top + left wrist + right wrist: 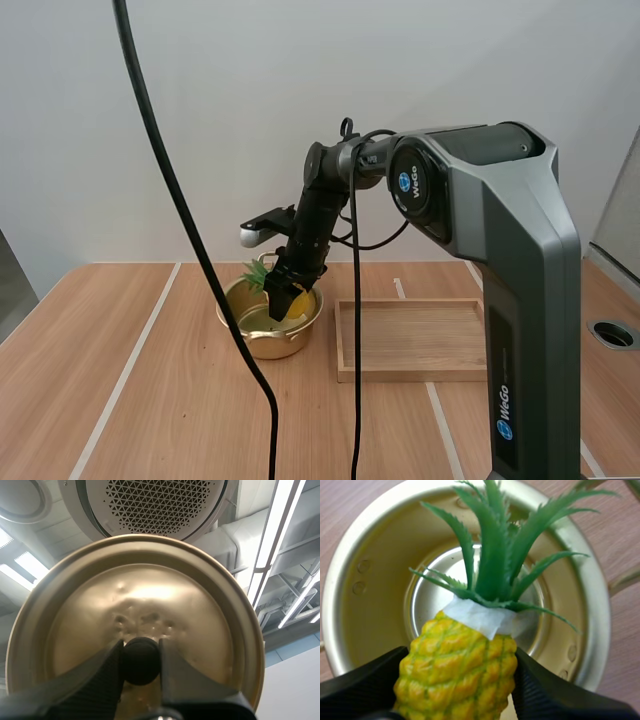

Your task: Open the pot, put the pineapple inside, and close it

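Pineapple (455,675) gripped by my right tool (287,298), low in the open pot's (272,340) mouth, crown toward 10 o'clock. Pot sits mid-counter (150,400); wooden tray (410,345) just beside it at 3 o'clock. Left tool (140,650) clamped on the lid's (150,595) black knob (141,670).

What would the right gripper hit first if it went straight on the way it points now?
Probably the bottom of the pot. The right gripper holds the pineapple body-first over the open pot, so the body would touch first.
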Controlling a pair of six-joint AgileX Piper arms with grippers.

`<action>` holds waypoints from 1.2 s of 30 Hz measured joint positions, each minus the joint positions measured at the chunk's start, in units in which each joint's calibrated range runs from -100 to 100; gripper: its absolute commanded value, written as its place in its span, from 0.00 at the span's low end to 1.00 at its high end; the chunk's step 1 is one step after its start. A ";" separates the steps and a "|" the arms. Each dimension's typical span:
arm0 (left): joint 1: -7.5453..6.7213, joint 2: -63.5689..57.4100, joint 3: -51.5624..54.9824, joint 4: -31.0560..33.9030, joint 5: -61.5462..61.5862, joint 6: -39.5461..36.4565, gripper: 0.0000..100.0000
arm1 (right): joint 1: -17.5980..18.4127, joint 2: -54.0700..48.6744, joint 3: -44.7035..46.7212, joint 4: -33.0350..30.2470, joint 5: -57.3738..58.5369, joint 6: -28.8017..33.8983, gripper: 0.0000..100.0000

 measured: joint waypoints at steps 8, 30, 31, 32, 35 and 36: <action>0.00 0.00 0.00 0.00 0.00 0.00 0.00 | 0.00 0.00 0.00 0.00 0.00 -1.47 0.00; 0.00 0.00 0.00 0.00 2.09 0.00 0.00 | 0.10 -1.72 0.00 -5.83 0.00 -4.90 0.00; 0.00 0.00 0.00 0.00 2.09 0.00 0.00 | 0.10 -1.72 0.28 -5.95 -0.19 -4.90 0.00; 0.00 0.00 0.00 0.00 2.09 0.00 0.00 | 0.10 -1.72 0.42 -5.95 -0.19 -4.90 0.00; 0.00 0.00 0.00 0.00 2.09 0.00 0.00 | 0.10 -1.72 1.44 -5.29 -0.36 -5.01 0.00; 0.00 0.00 0.00 0.00 2.09 0.00 0.00 | 0.10 -1.72 1.59 -5.11 -0.54 -5.08 0.00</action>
